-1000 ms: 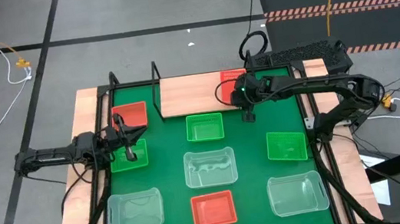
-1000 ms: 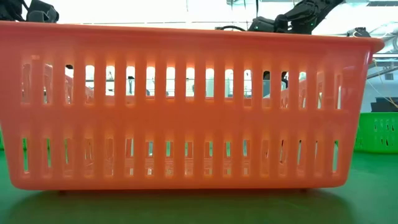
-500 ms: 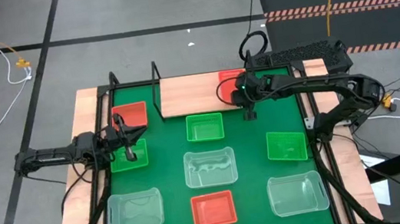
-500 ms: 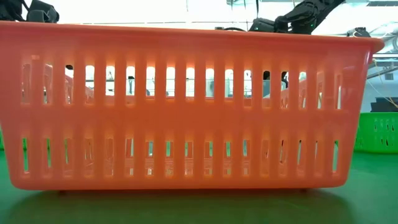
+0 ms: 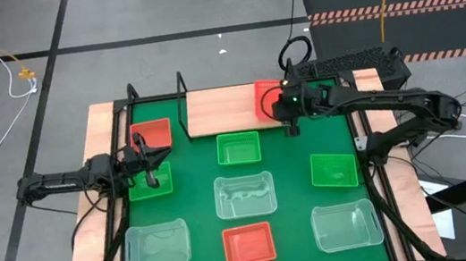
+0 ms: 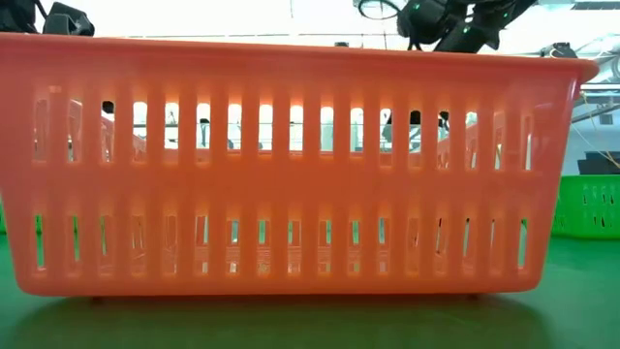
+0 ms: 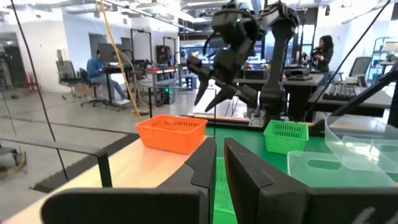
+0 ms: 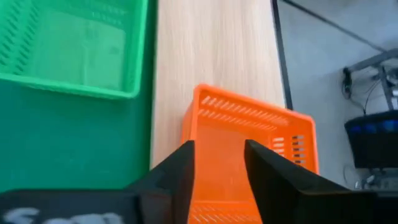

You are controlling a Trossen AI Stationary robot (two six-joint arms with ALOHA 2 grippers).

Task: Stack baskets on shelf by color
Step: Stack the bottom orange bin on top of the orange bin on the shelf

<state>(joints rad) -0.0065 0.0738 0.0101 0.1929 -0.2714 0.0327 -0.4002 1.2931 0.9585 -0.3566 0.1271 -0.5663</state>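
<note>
The shelf (image 5: 221, 109) is a light wooden board at the mat's far edge. One red basket (image 5: 267, 99) stands on its right end, also seen in the right wrist view (image 8: 249, 143) and the left wrist view (image 7: 171, 132). My right gripper (image 8: 219, 162) hangs open just above it, clear of its rim (image 7: 208, 87). My left gripper (image 5: 152, 173) is at the mat's left edge, shut and empty above a green basket (image 5: 146, 189). Another red basket (image 5: 153, 134) sits by the shelf's left end. My left gripper holds nothing between its two fingers, which lie level and point toward the table's right. The green basket rests on the mat.
On the green mat (image 5: 287, 164) stand two more green baskets (image 5: 238, 148) (image 5: 333, 170), three clear ones (image 5: 244, 194) (image 5: 156, 246) (image 5: 347, 225) and a red one (image 5: 249, 244), which fills the low view (image 6: 291, 165). Black frame posts (image 5: 182, 106) rise at the shelf's left part.
My right gripper has risen and drawn a little toward the table's far right, away from the red basket, which stays on the shelf's right end and now shows more fully from above.
</note>
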